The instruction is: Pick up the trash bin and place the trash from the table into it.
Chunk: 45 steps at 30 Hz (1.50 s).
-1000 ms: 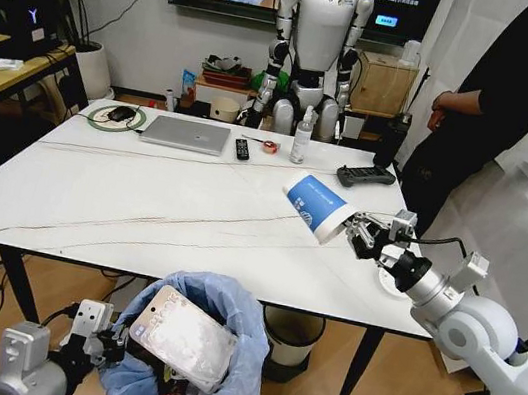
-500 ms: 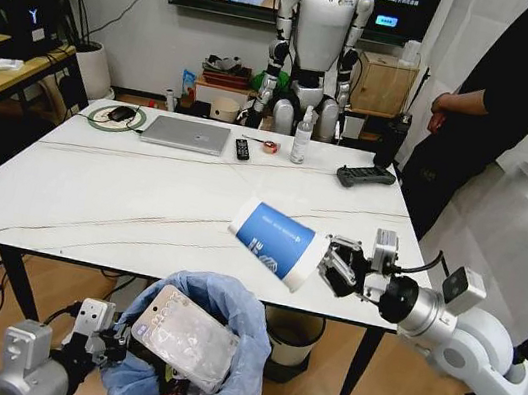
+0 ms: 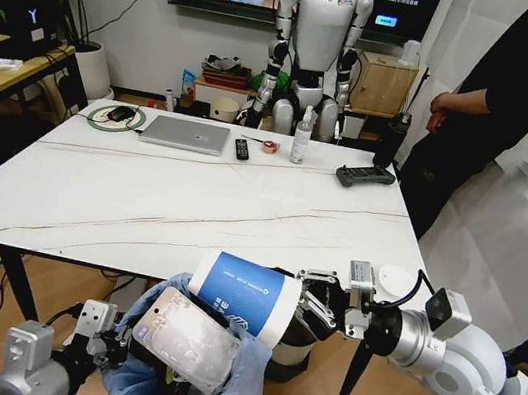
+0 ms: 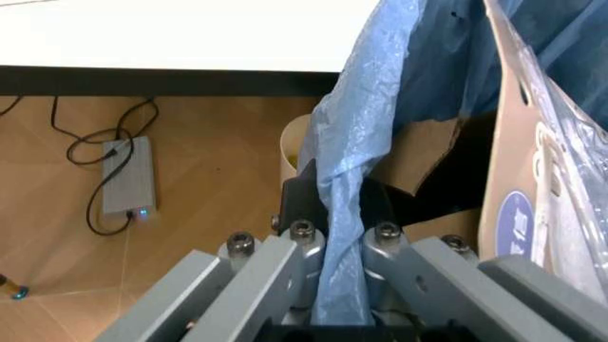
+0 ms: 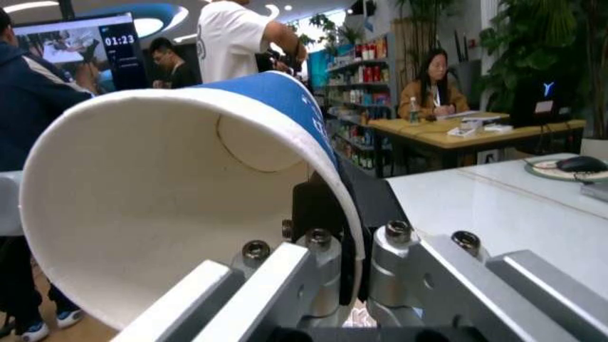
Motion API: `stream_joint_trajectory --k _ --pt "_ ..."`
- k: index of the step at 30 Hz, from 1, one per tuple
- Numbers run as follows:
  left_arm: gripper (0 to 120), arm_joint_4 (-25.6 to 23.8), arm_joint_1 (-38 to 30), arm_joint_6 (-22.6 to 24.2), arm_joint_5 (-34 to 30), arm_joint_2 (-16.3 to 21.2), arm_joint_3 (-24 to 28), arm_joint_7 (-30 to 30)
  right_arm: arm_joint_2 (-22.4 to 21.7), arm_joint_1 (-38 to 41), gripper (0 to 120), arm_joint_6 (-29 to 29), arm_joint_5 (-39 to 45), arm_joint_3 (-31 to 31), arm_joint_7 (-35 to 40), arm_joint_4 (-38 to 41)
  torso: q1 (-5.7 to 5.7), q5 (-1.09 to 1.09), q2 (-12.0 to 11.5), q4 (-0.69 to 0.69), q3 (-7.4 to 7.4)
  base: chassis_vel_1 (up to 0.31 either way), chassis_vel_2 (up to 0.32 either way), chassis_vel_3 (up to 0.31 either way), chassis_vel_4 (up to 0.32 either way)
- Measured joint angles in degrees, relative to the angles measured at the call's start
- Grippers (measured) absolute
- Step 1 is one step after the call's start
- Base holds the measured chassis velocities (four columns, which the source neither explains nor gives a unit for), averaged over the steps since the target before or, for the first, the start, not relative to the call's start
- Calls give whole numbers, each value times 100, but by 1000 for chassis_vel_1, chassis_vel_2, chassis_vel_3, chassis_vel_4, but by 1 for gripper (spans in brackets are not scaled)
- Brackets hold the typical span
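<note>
The trash bin, lined with a crinkly light-blue bag, hangs below the table's near edge, stuffed with a silver packet and torn brown cardboard. My left gripper is shut on the bag-covered rim at the bin's left side. A blue-white paper cup lies on its side just above the bin's opening, its base pointing left. My right gripper is shut on the cup's rim. The marble-look table stretches behind.
On the table's far side lie a laptop, remote, bottle and black controller. A white bin with a black rim stands under the table. A person stands at the right by the curtain.
My right gripper has carried the cup from the table's right side level and to the left, past the near edge, to just over the bin. The left gripper and bin have stayed put.
</note>
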Motion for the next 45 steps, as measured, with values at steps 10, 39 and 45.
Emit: stream_joint_trajectory --k 10,39,45 --pt "0 0 -5 7 -20 -7 -21 -3 409 1062 0 17 -120 -1067 -11 -583 0 -2 0 0 0 0 0 0 0" --pt "0 0 -73 18 -88 -3 -81 -7 1439 1921 0 276 -195 -2474 -729 -1738 0 -2 1 0 0 0 0 0 0" --pt "0 0 -87 20 -109 0 -80 -7 1575 2016 0 334 -100 -2658 -951 -1832 0 -1 1 0 0 0 0 0 0"
